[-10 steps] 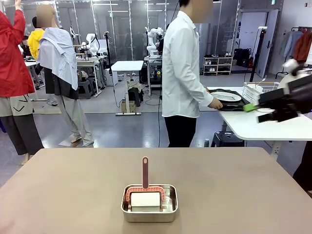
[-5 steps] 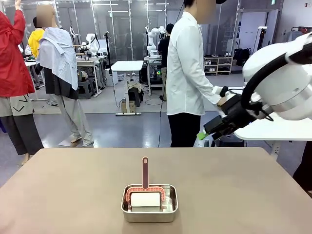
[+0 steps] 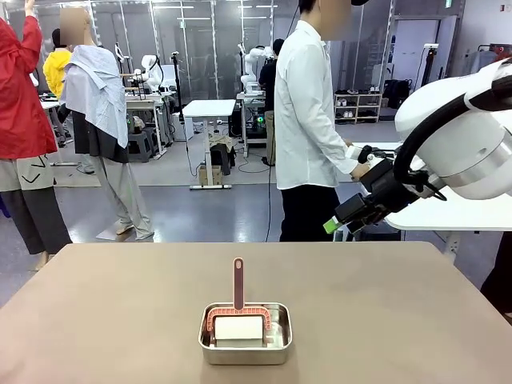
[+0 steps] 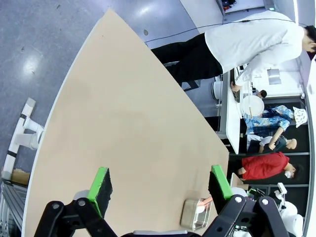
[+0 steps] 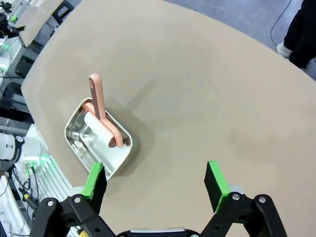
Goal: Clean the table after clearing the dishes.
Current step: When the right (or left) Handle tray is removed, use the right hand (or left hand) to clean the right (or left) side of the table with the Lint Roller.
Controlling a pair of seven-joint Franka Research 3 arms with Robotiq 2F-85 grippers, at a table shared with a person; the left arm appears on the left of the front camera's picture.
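Steel pan [image 5: 81, 140] with a pink lint roller [image 5: 97, 98] sits on the bench [image 5: 207, 89] just beyond my right jaws; they and my left jaws hang released, empty.

No text, label, brand, number or sign can be read in any of the views; whatever print there may be in the far room is too small and too blurred to make out.
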